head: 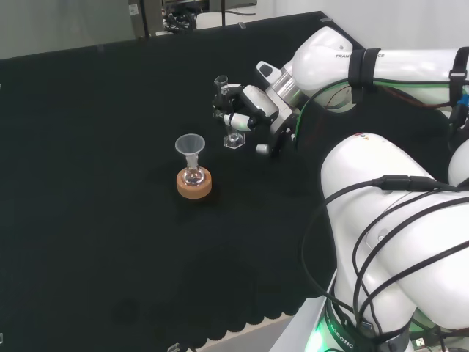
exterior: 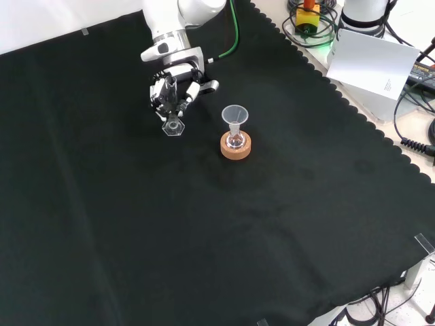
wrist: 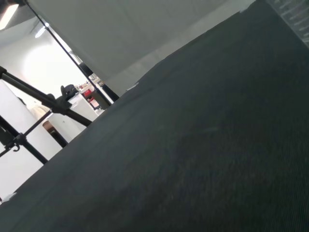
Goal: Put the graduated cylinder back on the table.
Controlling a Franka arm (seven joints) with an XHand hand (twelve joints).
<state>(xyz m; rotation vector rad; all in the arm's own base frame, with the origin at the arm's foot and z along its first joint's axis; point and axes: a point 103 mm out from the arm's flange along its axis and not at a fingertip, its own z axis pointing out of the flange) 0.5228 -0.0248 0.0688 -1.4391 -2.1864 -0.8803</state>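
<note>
On the black cloth (head: 110, 220), the hand (head: 242, 110) curls round the upright graduated cylinder (head: 233, 139).

- The black cloth (head: 110, 242) takes up most of the light and reads as a flat, dark field in the head view; no cast shadows can be made out on it.
- The white arm links (head: 388, 220) are brightly and evenly lit from above, with soft sheen on their curves.
- In the front view the cloth (exterior: 204, 238) shows faint creases as paler streaks.
- The clear funnel (exterior: 235, 114) and the graduated cylinder (exterior: 172, 127) catch small glints; their edges are hard to trace against the cloth.
- The wrist view is tilted, the cloth (wrist: 203, 159) grey and soft, and a ceiling light (wrist: 8, 14) flares at its upper corner, washing out the room behind.
</note>
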